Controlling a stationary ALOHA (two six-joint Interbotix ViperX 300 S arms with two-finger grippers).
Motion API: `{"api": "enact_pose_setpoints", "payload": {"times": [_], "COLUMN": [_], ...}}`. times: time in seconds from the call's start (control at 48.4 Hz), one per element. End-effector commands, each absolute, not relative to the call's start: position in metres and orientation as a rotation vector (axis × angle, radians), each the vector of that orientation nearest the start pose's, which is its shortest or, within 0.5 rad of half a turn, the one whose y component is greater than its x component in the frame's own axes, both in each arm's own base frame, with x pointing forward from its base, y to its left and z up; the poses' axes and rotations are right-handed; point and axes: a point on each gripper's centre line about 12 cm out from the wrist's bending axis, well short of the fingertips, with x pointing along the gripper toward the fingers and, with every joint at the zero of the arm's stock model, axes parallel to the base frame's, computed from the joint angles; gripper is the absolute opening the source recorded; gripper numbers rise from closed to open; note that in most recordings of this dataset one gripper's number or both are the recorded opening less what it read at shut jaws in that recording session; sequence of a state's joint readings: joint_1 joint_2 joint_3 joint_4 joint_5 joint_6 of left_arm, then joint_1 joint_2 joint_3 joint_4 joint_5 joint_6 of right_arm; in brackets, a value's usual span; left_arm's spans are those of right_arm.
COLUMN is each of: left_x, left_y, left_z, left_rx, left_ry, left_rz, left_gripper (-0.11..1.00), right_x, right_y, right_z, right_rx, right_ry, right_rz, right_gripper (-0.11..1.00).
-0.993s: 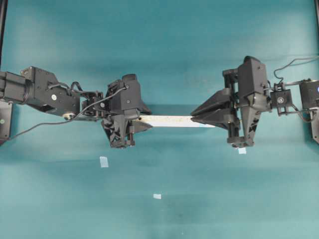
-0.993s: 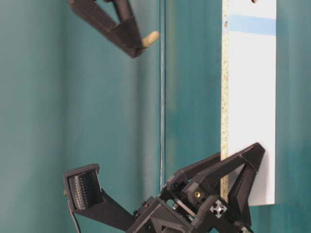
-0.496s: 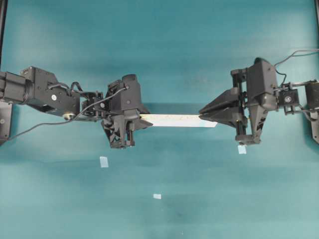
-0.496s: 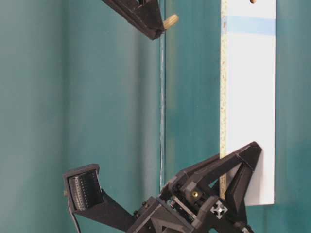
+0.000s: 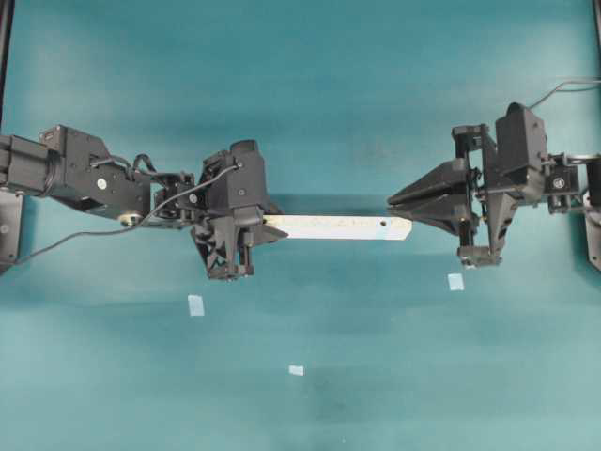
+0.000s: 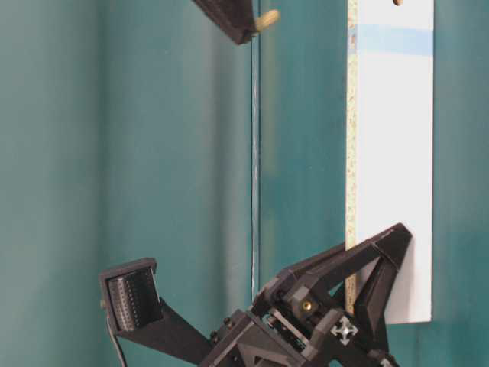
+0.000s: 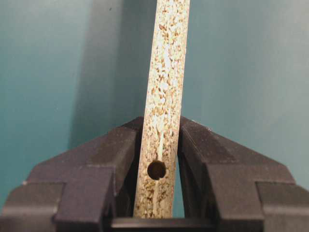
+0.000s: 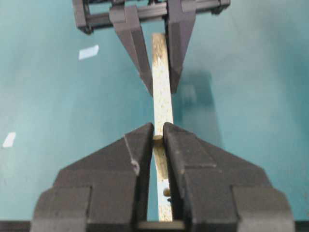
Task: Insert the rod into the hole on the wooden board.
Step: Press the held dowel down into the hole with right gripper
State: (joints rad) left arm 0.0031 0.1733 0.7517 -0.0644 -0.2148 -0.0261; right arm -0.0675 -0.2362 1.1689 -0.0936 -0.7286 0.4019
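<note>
- Clamping wooden board point(image 5: 329, 226) edge-up at its left end: your left claw point(image 5: 268, 228).
- Your right claw point(image 8: 158, 137) pinches rod point(image 8: 158, 137), above board's right end near hole point(image 5: 382, 225).

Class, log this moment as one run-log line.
left gripper: shut on wooden board | right gripper: shut on rod | hole: empty

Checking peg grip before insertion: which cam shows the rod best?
Table-level: the rod sticks out sideways from the right gripper, clear against the teal backdrop. Right wrist shows only its end between the fingertips, above the board. Overhead hides it at the gripper. Left wrist: rod not in view.
</note>
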Motion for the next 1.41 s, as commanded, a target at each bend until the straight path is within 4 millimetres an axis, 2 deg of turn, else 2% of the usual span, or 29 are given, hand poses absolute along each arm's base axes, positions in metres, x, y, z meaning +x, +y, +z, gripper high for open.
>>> {"api": "enact_pose_setpoints", "payload": {"times": [0.0, 0.289, 0.765, 1.385], "left_x": [0.383, 0.383, 0.383, 0.382], "left_y": [0.002, 0.002, 0.002, 0.002], "left_z": [0.103, 0.103, 0.102, 0.101], "left_rx": [-0.083, -0.084, -0.084, -0.086], "left_ry": [0.688, 0.688, 0.693, 0.697], "left_rz": [0.046, 0.046, 0.045, 0.047], "left_gripper": [0.33, 0.33, 0.33, 0.33], "right_x": [0.284, 0.291, 0.293, 0.301], "right_y": [-0.013, -0.017, -0.016, -0.007], "right_z": [0.169, 0.159, 0.135, 0.127], "right_rx": [0.343, 0.348, 0.354, 0.353], "right_ry": [0.17, 0.098, 0.121, 0.142], "right_rz": [-0.037, -0.057, -0.059, -0.032], "right_gripper": [0.12, 0.12, 0.12, 0.12]}}
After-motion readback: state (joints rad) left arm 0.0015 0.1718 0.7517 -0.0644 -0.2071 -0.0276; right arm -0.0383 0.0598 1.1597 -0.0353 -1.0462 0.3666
